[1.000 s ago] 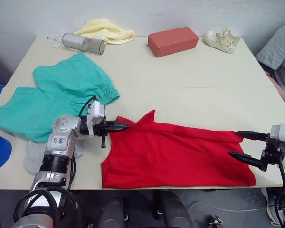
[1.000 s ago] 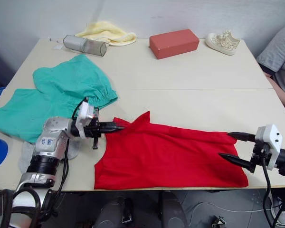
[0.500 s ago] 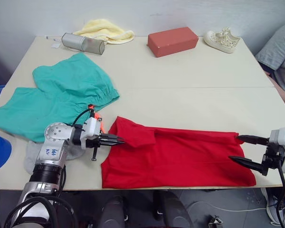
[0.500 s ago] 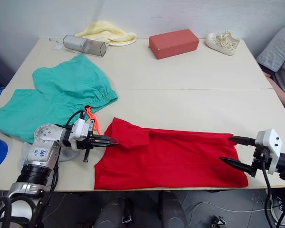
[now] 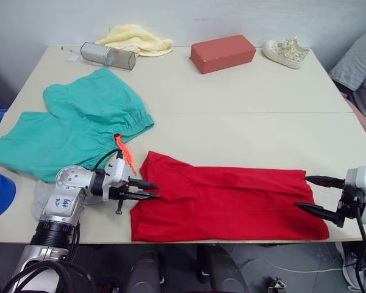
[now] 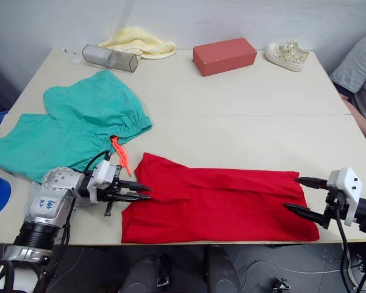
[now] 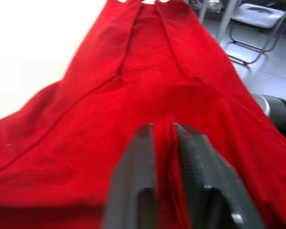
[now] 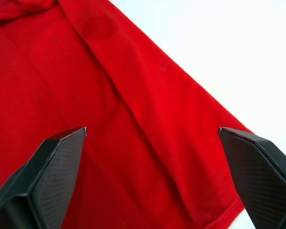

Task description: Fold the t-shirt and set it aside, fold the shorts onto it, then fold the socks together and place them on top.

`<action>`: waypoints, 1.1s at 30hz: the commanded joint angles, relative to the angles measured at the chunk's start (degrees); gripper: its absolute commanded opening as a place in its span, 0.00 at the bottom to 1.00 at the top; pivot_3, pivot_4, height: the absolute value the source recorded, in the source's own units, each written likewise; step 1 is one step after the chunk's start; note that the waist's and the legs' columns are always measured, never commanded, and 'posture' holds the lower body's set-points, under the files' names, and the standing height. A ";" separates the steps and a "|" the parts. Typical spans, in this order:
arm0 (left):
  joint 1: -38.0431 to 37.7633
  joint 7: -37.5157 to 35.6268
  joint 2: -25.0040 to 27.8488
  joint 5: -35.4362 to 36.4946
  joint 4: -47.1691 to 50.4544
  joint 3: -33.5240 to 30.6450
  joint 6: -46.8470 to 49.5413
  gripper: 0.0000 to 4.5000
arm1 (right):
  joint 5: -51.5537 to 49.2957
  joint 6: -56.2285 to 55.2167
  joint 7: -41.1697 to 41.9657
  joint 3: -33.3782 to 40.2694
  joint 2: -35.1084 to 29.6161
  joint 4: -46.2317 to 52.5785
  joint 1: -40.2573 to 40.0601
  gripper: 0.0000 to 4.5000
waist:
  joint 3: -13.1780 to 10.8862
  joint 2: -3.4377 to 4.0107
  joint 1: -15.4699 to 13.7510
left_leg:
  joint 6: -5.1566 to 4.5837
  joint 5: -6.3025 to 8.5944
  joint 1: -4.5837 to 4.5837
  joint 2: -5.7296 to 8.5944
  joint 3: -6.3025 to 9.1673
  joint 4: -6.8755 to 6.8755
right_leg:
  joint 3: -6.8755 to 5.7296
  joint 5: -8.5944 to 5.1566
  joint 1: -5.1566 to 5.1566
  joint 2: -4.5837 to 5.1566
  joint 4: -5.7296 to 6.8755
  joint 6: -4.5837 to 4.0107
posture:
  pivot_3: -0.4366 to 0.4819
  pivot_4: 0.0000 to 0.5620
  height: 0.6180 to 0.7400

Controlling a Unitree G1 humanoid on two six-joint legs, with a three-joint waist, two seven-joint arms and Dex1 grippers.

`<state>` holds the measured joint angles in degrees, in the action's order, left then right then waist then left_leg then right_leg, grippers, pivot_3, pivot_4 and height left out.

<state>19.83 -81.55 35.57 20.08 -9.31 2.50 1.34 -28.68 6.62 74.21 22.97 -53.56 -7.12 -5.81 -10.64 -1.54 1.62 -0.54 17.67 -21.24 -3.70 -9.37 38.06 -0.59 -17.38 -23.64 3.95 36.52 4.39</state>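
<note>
Left wrist view reveals the left pincer [image 7: 163,131] slightly open over the t-shirt [image 5: 232,204]; right pincer [image 5: 306,193] gapes wide, empty.

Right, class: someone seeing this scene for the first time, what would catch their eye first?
The bright red t-shirt stretched along the table's near edge, with the left gripper slightly open over one end and the right gripper open at its other end. Next, the teal shorts spread beside it on the robot's left, their orange drawstring showing.

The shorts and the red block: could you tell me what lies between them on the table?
Nothing: between the shorts and the red block only bare table shows, in both eye views.
</note>
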 commanded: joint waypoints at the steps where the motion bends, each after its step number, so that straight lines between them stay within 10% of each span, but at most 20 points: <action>1: -0.48 -1.39 3.40 5.16 4.15 -3.74 3.97 0.41 | -5.43 6.23 -1.18 3.44 0.09 4.29 0.14 1.00 | 0.00 0.00 0.21 | 0.00 0.00 0.00 -0.01 0.00 0.00 | 0.00 -0.01 -0.01 0.00 0.01 -0.02 | 0.48 0.27 1.00; 6: 0.23 0.17 7.42 13.19 9.89 -6.92 17.83 0.42 | -11.12 14.06 -3.14 3.07 0.63 10.51 1.93 0.88 | 0.00 0.03 0.21 | 0.03 0.00 0.01 -0.06 0.10 -0.07 | -0.09 -0.04 0.00 0.00 0.02 -0.10 | 0.48 0.27 1.00; 13: 5.93 13.75 -1.45 7.01 8.48 -1.72 20.02 0.00 | -1.04 7.69 -12.03 -6.76 8.34 12.94 8.37 0.32 | 0.01 0.03 -0.24 | -0.02 -0.05 -0.08 0.12 0.29 -0.03 | -0.29 -0.02 0.10 0.17 -0.04 -0.06 | 0.48 0.27 1.00; 17: 6.84 21.04 -6.67 -0.14 5.21 2.75 16.81 0.00 | 7.41 1.96 -15.04 -13.29 10.84 10.57 9.18 0.01 | 0.01 0.03 -0.15 | 0.23 -0.17 -0.19 0.15 0.22 -0.04 | -0.28 -0.01 0.02 0.13 -0.15 -0.04 | 0.48 0.27 1.00; 33: 5.94 39.11 -11.07 -9.88 -0.92 2.37 18.01 0.00 | 12.27 -5.81 -19.81 -9.87 10.65 -4.78 6.86 0.00 | 0.04 -0.03 -0.14 | 0.18 -0.20 -0.01 0.13 0.24 -0.01 | -0.27 0.03 0.21 0.16 -0.12 0.02 | 0.48 0.27 1.00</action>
<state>26.01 -43.74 24.67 10.81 -9.93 5.82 18.89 -16.93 0.96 54.75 11.96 -42.18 -10.32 2.05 -10.59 -1.57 1.49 -0.37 17.47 -21.24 -3.57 -9.13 38.05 -0.86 -17.35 -23.42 4.12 36.40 4.41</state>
